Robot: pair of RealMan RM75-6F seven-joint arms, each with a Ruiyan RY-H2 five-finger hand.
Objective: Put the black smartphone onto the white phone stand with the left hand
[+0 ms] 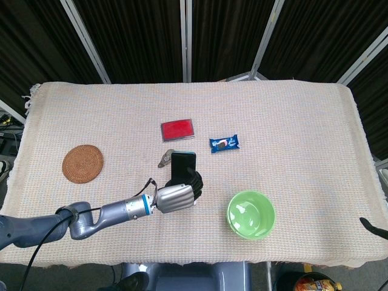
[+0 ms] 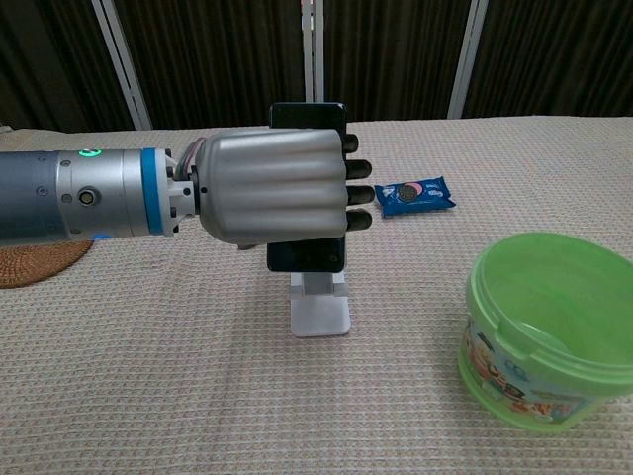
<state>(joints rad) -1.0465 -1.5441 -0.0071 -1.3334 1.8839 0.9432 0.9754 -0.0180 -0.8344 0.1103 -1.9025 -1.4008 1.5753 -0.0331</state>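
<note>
My left hand (image 1: pixel 177 196) (image 2: pixel 279 188) grips the black smartphone (image 1: pixel 183 165) (image 2: pixel 309 117) upright, fingers wrapped around its middle. The phone stands directly over the white phone stand (image 2: pixel 319 309), whose base shows below the hand in the chest view. The phone's lower edge (image 2: pixel 307 259) is level with the stand's back; whether it rests on the ledge I cannot tell. In the head view the hand and phone hide the stand. My right hand partly shows at the right edge of the head view.
A green bucket (image 1: pixel 251 214) (image 2: pixel 540 332) stands right of the stand. A blue snack packet (image 1: pixel 224 143) (image 2: pixel 415 195), a red card case (image 1: pixel 177 129) and a small grey-green object (image 1: pixel 165 157) lie behind. A woven coaster (image 1: pixel 82 163) (image 2: pixel 38 259) sits at the left.
</note>
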